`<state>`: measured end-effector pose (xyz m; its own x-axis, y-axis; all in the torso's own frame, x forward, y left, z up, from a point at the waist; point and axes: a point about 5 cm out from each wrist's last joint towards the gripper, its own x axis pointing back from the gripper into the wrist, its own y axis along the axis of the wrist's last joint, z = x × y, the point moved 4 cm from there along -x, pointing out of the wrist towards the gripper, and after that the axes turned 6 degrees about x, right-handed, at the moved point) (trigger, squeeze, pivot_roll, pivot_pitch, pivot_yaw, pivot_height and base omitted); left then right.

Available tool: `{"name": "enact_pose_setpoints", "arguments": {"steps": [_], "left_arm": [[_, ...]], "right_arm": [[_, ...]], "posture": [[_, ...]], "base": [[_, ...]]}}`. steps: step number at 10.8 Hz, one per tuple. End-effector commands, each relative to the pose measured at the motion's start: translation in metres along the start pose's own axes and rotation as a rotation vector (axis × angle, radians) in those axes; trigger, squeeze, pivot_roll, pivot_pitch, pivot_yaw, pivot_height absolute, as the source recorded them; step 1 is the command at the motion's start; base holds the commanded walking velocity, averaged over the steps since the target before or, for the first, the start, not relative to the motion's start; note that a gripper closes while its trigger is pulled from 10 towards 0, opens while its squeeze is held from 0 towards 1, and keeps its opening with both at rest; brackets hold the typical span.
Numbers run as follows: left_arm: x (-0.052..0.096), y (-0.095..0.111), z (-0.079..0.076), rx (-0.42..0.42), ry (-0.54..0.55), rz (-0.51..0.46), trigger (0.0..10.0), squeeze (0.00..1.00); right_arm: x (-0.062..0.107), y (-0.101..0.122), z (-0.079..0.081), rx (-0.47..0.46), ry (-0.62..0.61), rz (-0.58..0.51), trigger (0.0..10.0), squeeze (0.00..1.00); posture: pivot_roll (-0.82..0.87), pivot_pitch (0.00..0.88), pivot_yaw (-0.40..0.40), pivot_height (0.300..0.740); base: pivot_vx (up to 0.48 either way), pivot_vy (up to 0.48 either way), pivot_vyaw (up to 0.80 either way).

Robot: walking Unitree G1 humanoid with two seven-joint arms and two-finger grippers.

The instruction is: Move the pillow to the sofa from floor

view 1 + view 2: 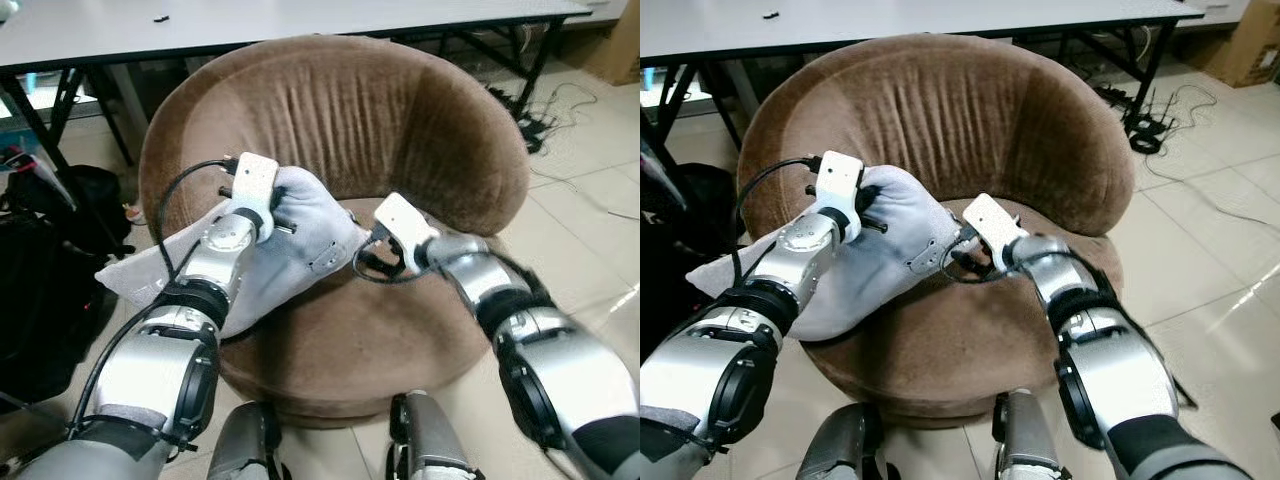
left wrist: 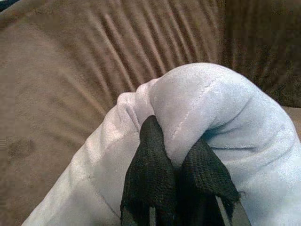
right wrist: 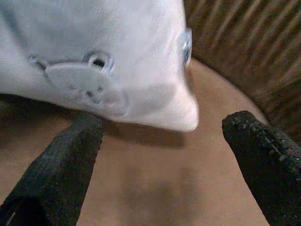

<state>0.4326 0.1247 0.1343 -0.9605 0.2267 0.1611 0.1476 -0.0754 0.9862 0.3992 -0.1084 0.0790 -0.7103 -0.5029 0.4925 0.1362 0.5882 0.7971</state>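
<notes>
A light grey pillow [image 1: 305,250] lies tilted on the left side of the round brown sofa chair [image 1: 350,120], and its lower end hangs out over the chair's left rim. My left gripper [image 1: 277,212] is shut on the pillow's upper fold, which bulges over the black fingers [image 2: 150,160] in the left wrist view. My right gripper [image 1: 366,256] is open just above the seat [image 3: 164,188], close beside the pillow's right corner [image 3: 178,113]. Nothing is between its fingers.
A white table [image 1: 250,20] with black legs stands behind the chair. Black bags [image 1: 40,270] sit on the floor at the left. Cables [image 1: 540,110] lie on the tiled floor [image 1: 600,220] at the right, and a cardboard box [image 1: 1245,45] stands beyond them.
</notes>
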Motion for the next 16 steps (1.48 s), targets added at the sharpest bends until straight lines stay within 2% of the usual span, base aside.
{"name": "enact_pose_setpoints", "arguments": {"steps": [1,3,5,6,7,8,9,10,11,13,14,16], "left_arm": [[0.001,-0.006,0.004,0.014,0.022,0.021,10.0,0.00],[0.002,-0.007,0.005,0.019,0.027,0.022,10.0,0.00],[0.001,-0.006,0.003,0.020,0.023,0.022,10.0,0.00],[0.001,-0.006,0.002,0.021,0.021,0.022,10.0,0.00],[0.001,-0.006,0.002,0.023,0.019,0.022,10.0,0.00],[0.001,-0.006,0.002,0.024,0.020,0.023,10.0,0.00],[0.001,-0.007,0.002,0.023,0.020,0.024,10.0,0.00],[0.001,-0.007,0.001,0.023,0.019,0.026,10.0,0.00],[0.001,-0.007,0.001,0.026,0.017,0.028,10.0,0.00],[0.000,-0.006,-0.002,0.033,0.010,0.028,10.0,0.00],[-0.001,-0.005,-0.002,0.031,0.007,0.026,10.0,0.00],[-0.001,-0.004,-0.002,0.029,0.008,0.025,10.0,0.00]], "right_arm": [[0.007,-0.008,-0.005,-0.045,-0.008,-0.034,10.0,0.00],[0.022,-0.029,-0.005,-0.065,0.006,-0.045,10.0,0.00],[0.037,-0.040,-0.011,-0.060,-0.011,-0.035,10.0,0.00],[0.043,-0.047,-0.001,-0.029,0.023,-0.015,10.0,0.00],[0.051,-0.048,-0.001,-0.077,0.021,-0.029,10.0,0.00],[0.061,-0.057,-0.008,-0.118,-0.004,-0.009,10.0,0.00],[0.070,-0.061,-0.011,-0.108,-0.013,0.001,10.0,0.00],[0.075,-0.061,-0.010,-0.099,-0.017,-0.005,10.0,0.00],[0.079,-0.058,-0.002,-0.098,0.003,0.005,10.0,0.00],[0.082,-0.064,0.001,-0.065,0.014,0.055,10.0,0.00],[0.082,-0.062,0.004,-0.093,0.020,0.042,10.0,0.00],[0.082,-0.061,0.009,-0.055,0.027,0.050,10.0,0.00]], "posture": [[-0.18,0.000,0.033,0.615],[-0.20,0.000,0.038,0.615],[-0.21,0.000,0.040,0.615],[-0.21,0.000,0.040,0.615],[-0.21,0.000,0.040,0.615],[-0.22,0.000,0.040,0.615],[-0.22,0.000,0.047,0.615],[-0.22,0.000,0.047,0.615],[-0.22,0.000,0.047,0.615],[-0.23,0.000,0.059,0.615],[-0.23,0.000,0.059,0.615],[-0.23,0.000,0.063,0.615]], "base": [[0.000,0.000,0.00],[0.000,0.000,0.00],[0.000,0.000,0.00],[0.000,0.000,0.00],[0.000,0.000,0.00],[0.000,0.000,0.00],[0.000,0.000,0.00],[0.000,0.000,0.00],[0.000,0.000,0.00],[0.000,0.000,0.00],[0.000,0.000,0.00],[0.000,0.000,0.00]]}}
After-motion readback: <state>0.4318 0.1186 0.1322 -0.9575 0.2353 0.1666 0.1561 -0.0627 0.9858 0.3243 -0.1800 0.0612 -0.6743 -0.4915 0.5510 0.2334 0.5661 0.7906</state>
